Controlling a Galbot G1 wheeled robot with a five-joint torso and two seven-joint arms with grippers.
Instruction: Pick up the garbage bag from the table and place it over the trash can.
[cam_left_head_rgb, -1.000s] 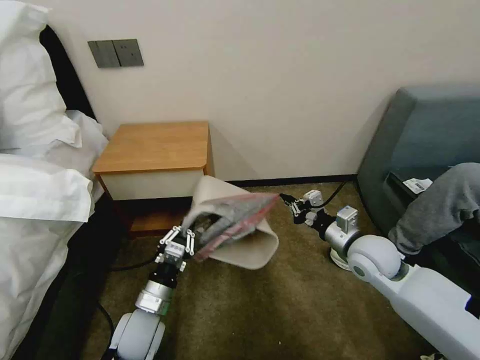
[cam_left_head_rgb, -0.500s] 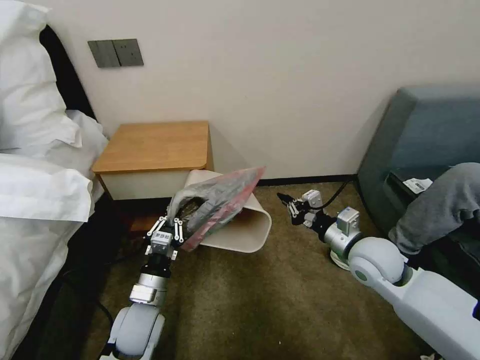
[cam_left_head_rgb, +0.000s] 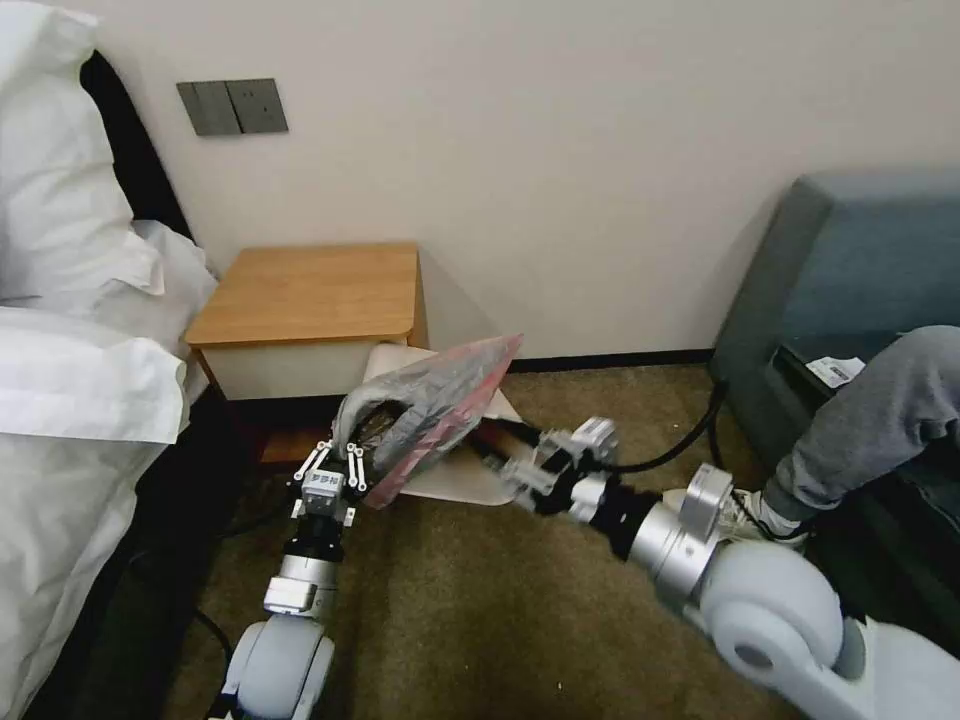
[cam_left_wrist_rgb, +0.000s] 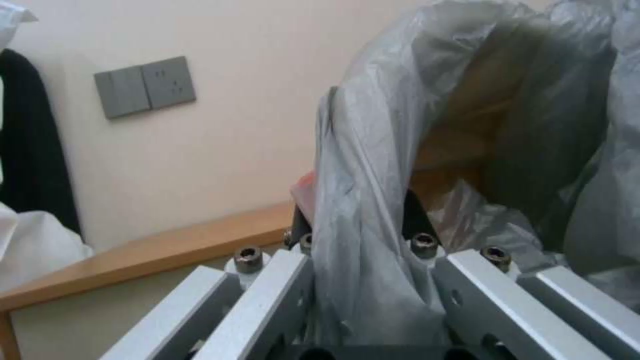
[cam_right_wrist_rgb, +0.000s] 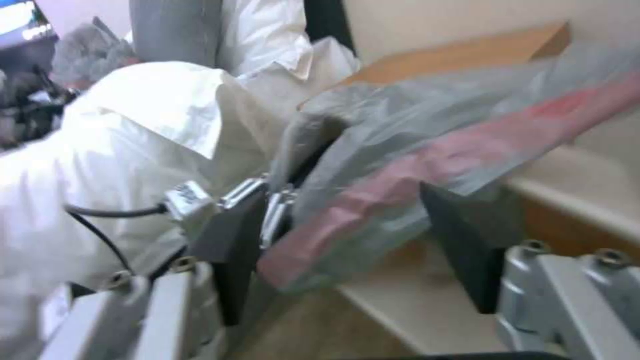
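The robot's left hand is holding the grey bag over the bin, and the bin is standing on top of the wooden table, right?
Not quite. The left hand does hold the garbage bag over the trash can, but the head view shows the can held up off the carpet in front of the table, not on top of it.

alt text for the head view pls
The left gripper holds a grey garbage bag over a cream trash can held up off the carpet beside a wooden table, while the open right gripper reaches toward the bag's red-edged mouth.
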